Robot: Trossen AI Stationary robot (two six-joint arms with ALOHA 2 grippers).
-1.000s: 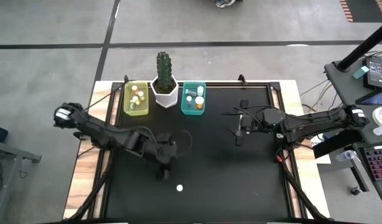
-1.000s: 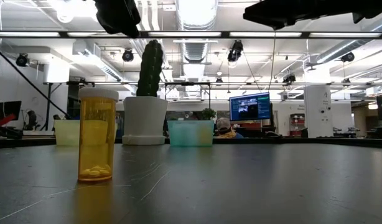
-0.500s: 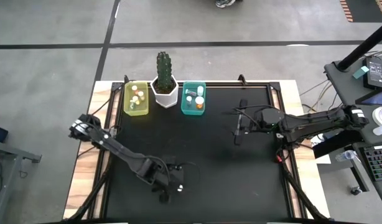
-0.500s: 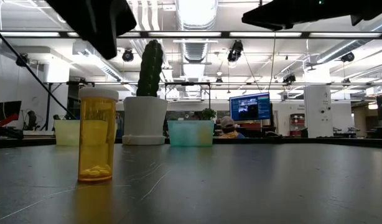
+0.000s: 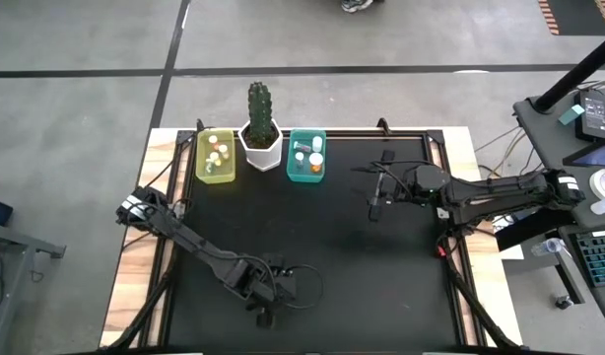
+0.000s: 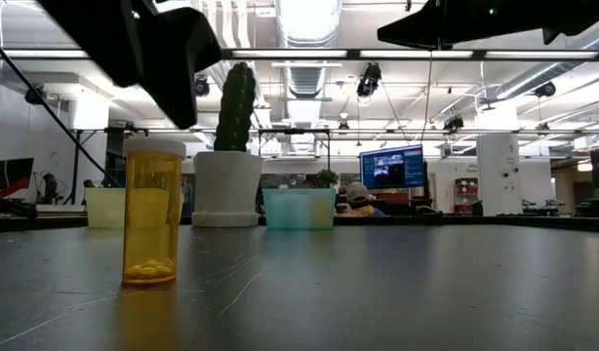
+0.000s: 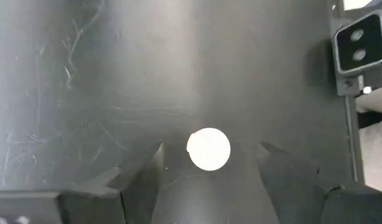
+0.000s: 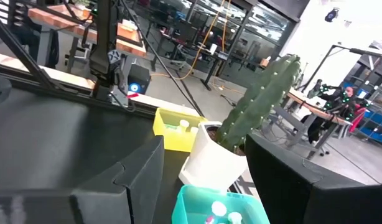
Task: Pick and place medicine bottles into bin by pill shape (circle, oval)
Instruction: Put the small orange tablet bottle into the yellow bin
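Left claw [image 7: 208, 163] spread wide, poised straight above last orange medicine bottle with white cap [image 7: 208, 149], upright near front edge of black counter [image 5: 362, 266]. Risk: off-centre descent clipping cap, toppling bottle. Right claw [image 8: 203, 162] parted, empty, hovering near teal bin [image 5: 306, 156].

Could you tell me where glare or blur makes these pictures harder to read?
Left wrist view: the bottle's white cap is blown out, featureless. Low view: ceiling lights glare, and the left arm shows only as a dark silhouette. High view: evenly lit.
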